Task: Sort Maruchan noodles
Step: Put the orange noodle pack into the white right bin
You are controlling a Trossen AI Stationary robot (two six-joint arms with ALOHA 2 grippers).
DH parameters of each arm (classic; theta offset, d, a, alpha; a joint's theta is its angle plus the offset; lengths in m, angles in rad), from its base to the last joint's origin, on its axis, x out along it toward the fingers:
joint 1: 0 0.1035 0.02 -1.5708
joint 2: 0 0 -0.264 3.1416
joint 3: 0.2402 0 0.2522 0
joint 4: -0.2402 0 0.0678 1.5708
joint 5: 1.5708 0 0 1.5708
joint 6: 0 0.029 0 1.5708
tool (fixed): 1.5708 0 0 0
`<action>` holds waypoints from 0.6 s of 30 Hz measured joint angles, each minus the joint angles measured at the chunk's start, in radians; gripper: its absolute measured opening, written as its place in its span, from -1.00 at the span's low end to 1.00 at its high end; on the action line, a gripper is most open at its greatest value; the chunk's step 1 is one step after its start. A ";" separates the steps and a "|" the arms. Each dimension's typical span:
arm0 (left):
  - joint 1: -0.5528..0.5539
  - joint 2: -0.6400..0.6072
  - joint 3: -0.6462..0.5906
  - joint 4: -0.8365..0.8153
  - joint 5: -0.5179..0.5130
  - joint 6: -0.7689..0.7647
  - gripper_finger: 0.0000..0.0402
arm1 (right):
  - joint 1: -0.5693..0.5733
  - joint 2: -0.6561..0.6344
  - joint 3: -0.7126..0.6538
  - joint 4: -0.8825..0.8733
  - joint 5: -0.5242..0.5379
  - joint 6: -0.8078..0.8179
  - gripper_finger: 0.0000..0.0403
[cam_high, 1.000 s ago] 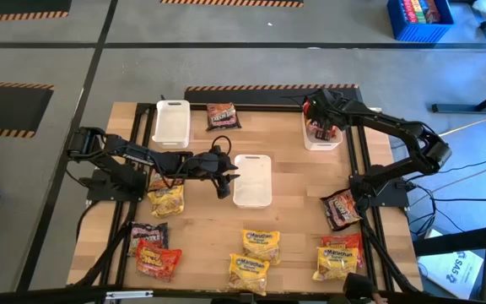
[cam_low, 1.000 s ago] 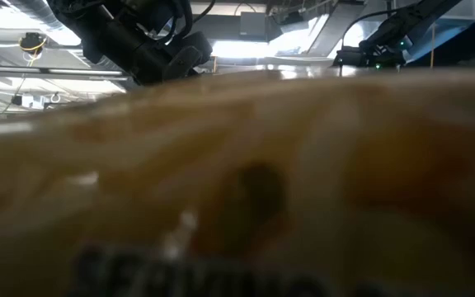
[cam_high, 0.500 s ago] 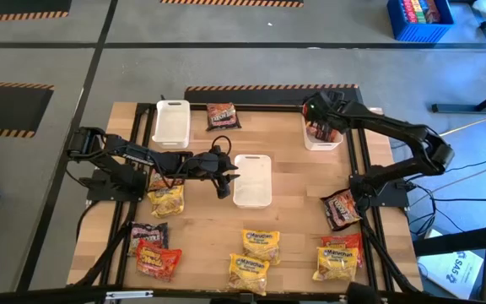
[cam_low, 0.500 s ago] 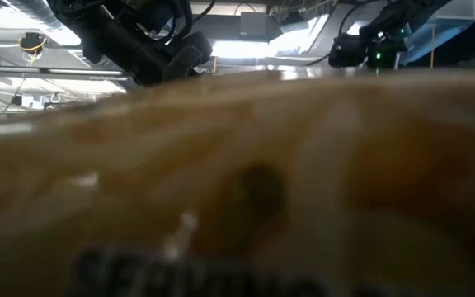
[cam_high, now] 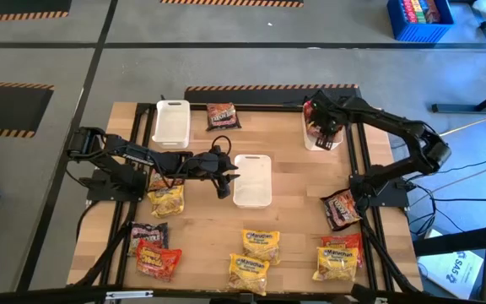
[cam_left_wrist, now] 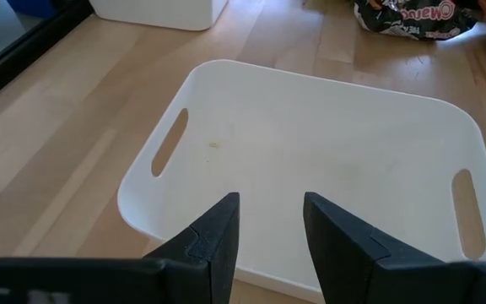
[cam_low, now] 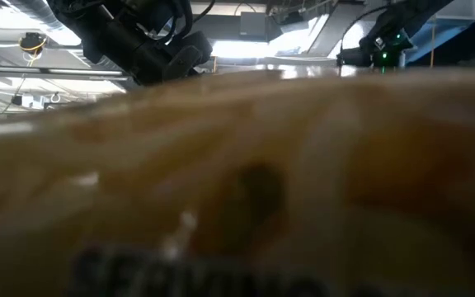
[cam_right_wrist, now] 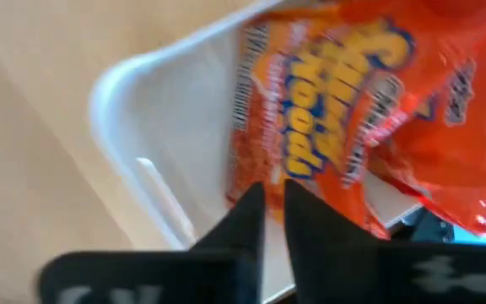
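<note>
- High view: the right gripper (cam_high: 326,128) hung over the white tray (cam_high: 312,142) at the table's far right corner, with a red packet (cam_high: 314,119) lying in that tray just under it.
- High view: the left gripper (cam_high: 224,171) sat at the left edge of the middle tray (cam_high: 253,181), its arm stretched across a yellow packet (cam_high: 166,200). A third tray (cam_high: 171,122) stood beyond the left arm, and a dark packet (cam_high: 223,115) lay just beside that tray.
- High view: remaining noodles lay well apart from both grippers along the table's (cam_high: 294,203) near side: a dark and a red packet at the left corner (cam_high: 151,250), two yellow ones in the middle (cam_high: 255,257), and a dark packet (cam_high: 342,209) beside the right arm's base, with red and yellow ones (cam_high: 338,256) nearer the front edge.
- Low view: a blurred yellow packet (cam_low: 237,190) filled nearly the whole picture; only parts of both arms showed above it.
- Left wrist view: the left gripper (cam_left_wrist: 270,241) stood part open with nothing between its fingers (cam_left_wrist: 218,236), directly over the bare middle tray (cam_left_wrist: 310,143). A dark packet (cam_left_wrist: 412,17) lay beyond that tray.
- Right wrist view: the right gripper (cam_right_wrist: 273,211) was clenched, fingertips almost together and nothing visibly pinched. The red packet (cam_right_wrist: 344,127) lay just ahead of the tips, resting in the white tray (cam_right_wrist: 159,127).
</note>
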 joint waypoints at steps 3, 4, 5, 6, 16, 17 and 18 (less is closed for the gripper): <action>0.000 0.000 0.000 0.003 0.000 0.000 -0.36 | -0.030 0.053 0.000 -0.011 -0.042 -0.001 -0.96; 0.000 0.000 0.000 0.003 0.000 0.000 -0.36 | -0.037 0.071 0.000 -0.012 -0.053 -0.003 -0.94; 0.000 0.000 0.000 0.003 0.000 0.000 -0.36 | -0.041 0.087 0.000 -0.012 -0.060 -0.007 -0.93; 0.000 0.000 0.000 0.004 0.000 0.000 -0.36 | -0.043 0.105 0.000 -0.011 -0.060 -0.015 -0.92; 0.000 0.000 0.000 0.004 0.000 0.000 -0.36 | -0.041 0.237 0.000 0.040 0.127 -0.030 -0.98; 0.000 0.000 0.000 0.004 0.000 0.000 -0.36 | -0.042 0.242 -0.001 0.047 0.148 -0.029 -0.98; 0.000 0.000 0.000 0.004 0.000 0.000 -0.36 | -0.042 0.244 -0.001 0.054 0.154 -0.029 -0.98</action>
